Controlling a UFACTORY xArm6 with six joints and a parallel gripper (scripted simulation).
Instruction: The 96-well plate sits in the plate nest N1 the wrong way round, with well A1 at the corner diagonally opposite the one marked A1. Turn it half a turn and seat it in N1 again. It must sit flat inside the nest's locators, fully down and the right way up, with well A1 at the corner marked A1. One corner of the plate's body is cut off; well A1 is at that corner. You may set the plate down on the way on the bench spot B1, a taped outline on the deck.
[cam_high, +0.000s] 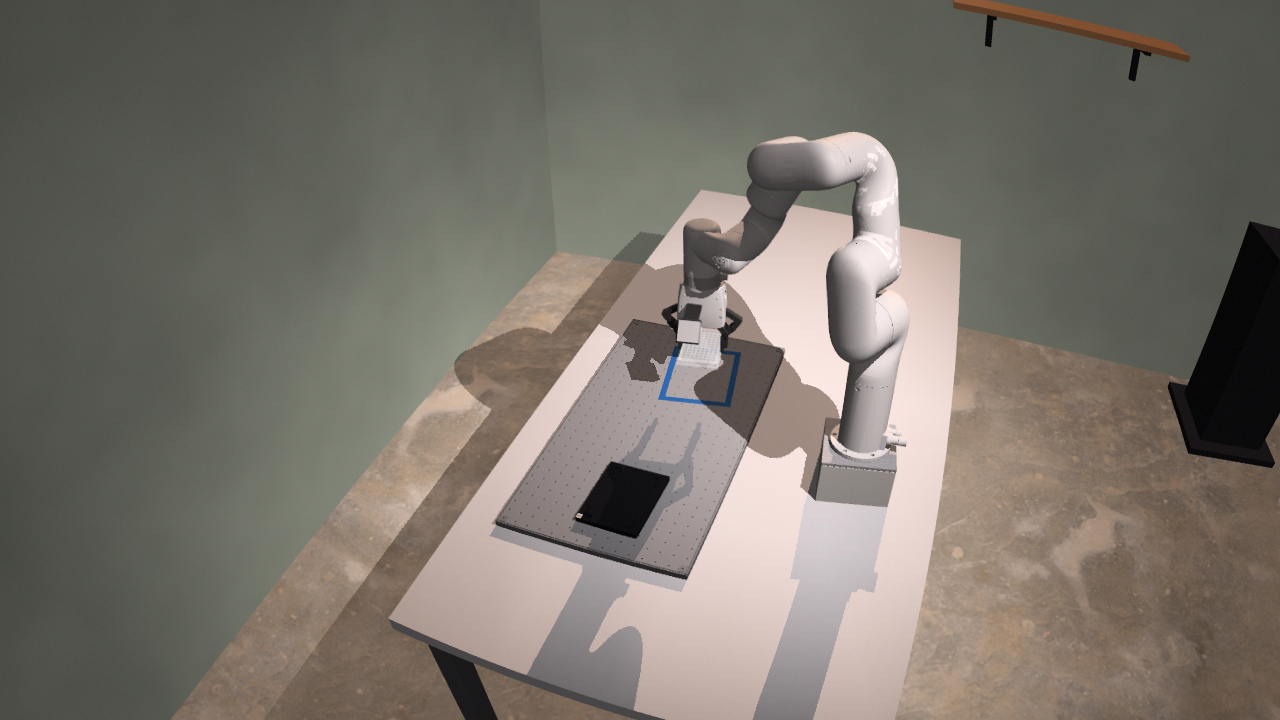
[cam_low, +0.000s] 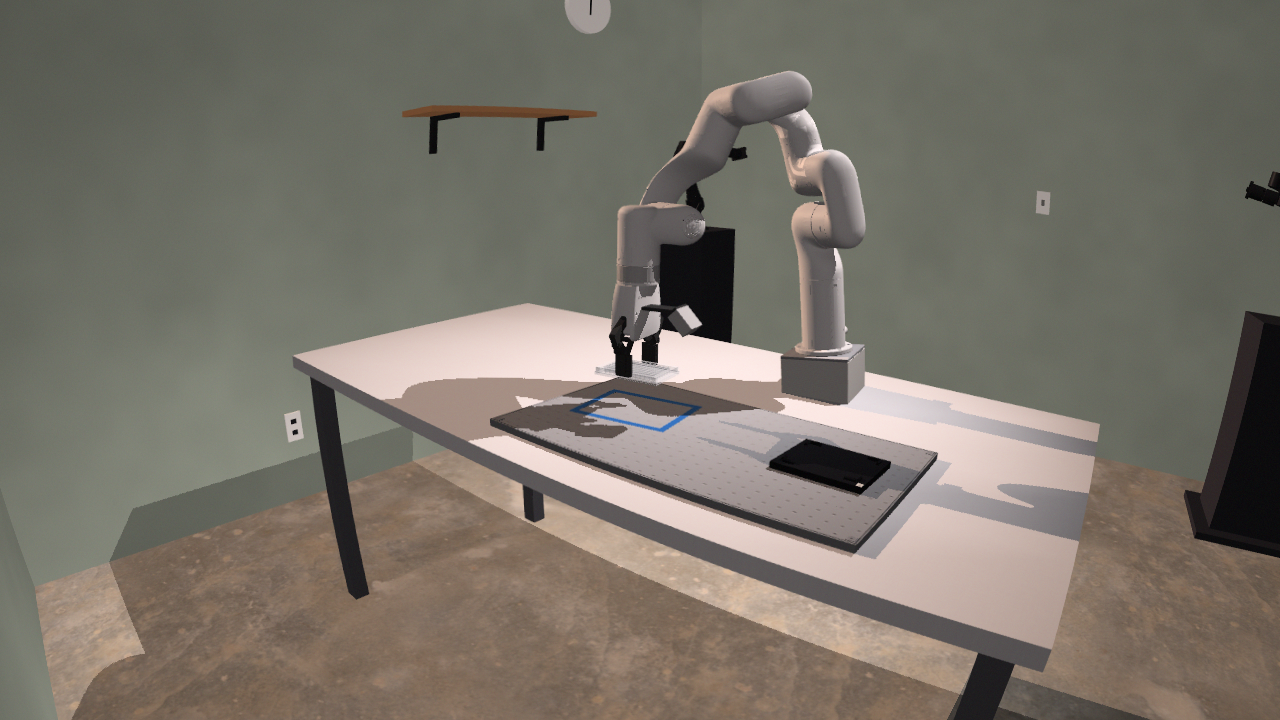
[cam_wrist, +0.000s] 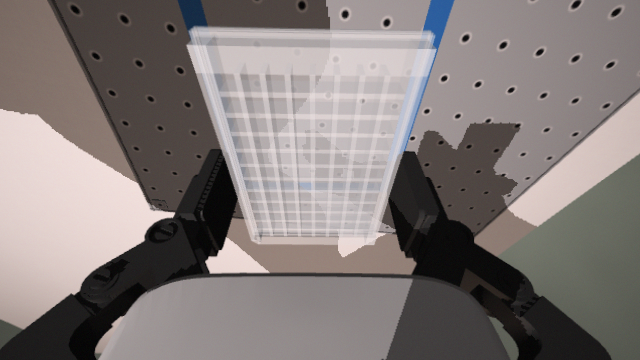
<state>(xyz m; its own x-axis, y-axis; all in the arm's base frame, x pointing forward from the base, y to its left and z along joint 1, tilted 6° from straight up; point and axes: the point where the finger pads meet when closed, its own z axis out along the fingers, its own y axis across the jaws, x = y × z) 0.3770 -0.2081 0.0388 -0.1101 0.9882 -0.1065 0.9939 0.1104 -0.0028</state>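
At the middle of the exterior view, the table carries a grey perforated deck, and the blue taped outline B1 sits near the deck's left end. Above and just behind that outline hangs the clear 96-well plate, lifted off the deck and held level in the air. The gripper clamps it: the two black fingers stand nearly at full spread, pressed against the plate's long sides, one on each, as the wrist view shows. In that view the plate stretches away from the camera, its well grid plain, with the blue tape visible beyond and through it. Which corner is the cut one is hard to tell through the clear plastic. Further right along the deck lies the black plate nest N1, well apart from the plate and with nothing in it. Right of the deck's far edge, the white arm rises from its grey pedestal and arches back over to the plate.
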